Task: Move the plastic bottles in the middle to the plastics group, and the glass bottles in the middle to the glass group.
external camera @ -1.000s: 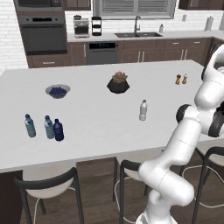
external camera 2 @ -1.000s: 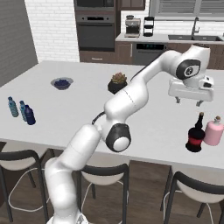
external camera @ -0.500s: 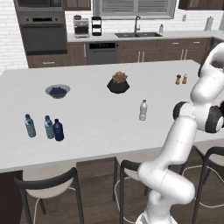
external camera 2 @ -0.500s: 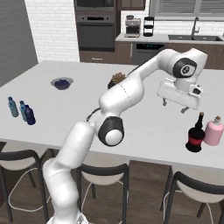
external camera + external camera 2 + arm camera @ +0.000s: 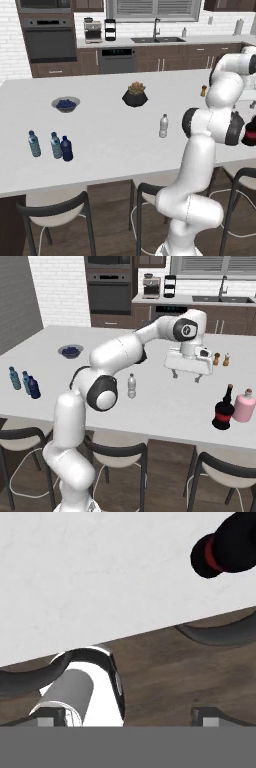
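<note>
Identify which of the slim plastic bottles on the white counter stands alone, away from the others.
The clear greyish-white bottle with a white cap stands alone mid-counter; the two teal-blue bottles and the dark navy bottle cluster together at the counter's far left end.

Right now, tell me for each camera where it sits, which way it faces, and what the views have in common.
Left base view: behind the arm to its left, facing forward and down over the counter; the white arm rises at lower right.
Right base view: behind to its right, facing the same counter; the arm rises from lower left, open end effector above the counter.
Hand view: on the hand, looking down past the counter edge at the red bottle; finger tips at the bottom.
Both base views share the clear bottle, the teal bottles and the plant.
</note>
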Motion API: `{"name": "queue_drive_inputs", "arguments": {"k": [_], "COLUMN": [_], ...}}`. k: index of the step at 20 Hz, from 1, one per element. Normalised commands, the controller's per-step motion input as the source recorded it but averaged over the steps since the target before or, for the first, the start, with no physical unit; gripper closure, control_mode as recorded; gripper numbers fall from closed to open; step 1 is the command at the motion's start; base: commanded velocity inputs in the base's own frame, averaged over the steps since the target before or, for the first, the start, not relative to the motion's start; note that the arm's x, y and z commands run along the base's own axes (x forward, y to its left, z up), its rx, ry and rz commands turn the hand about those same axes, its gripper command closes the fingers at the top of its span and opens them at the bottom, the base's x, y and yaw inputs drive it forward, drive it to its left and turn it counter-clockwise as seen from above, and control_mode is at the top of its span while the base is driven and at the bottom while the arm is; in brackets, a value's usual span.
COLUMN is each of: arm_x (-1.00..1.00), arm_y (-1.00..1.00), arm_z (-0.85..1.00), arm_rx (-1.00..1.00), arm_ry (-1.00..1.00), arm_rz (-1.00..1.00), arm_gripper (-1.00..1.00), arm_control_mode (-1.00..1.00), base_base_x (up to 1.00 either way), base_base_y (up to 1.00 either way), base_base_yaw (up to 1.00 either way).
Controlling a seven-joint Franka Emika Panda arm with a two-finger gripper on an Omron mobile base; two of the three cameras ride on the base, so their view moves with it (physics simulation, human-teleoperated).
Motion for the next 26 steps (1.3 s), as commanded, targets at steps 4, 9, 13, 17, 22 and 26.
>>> {"name": "queue_drive_inputs", "arguments": {"k": [4, 9, 13, 17, 22, 26], "arm_x": [0.12, 0.51, 0.49, 0.5, 0.39, 0.44], "arm_y": [0.99, 0.8, 0.8, 0.59, 0.54, 0.54], "arm_z": [-0.44, -0.08, 0.03, 0.01, 0.08, -0.16], "arm_rx": [-0.25, 0.17, 0.17, 0.04, 0.08, 0.08], "arm_ry": [-0.31, 0.02, 0.1, 0.0, 0.07, 0.02], "arm_rz": [-0.01, -0.05, -0.01, 0.0, 0.0, 0.0], "arm_gripper": [-1.0, -1.0, -1.0, -1.0, -1.0, -1.0], "arm_control_mode": [-1.0, -1.0, -1.0, -1.0, -1.0, -1.0], "base_base_x": [0.0, 0.0, 0.0, 0.0, 0.0, 0.0], "base_base_y": [0.0, 0.0, 0.0, 0.0, 0.0, 0.0], "base_base_yaw": [0.0, 0.0, 0.0, 0.0, 0.0, 0.0]}}
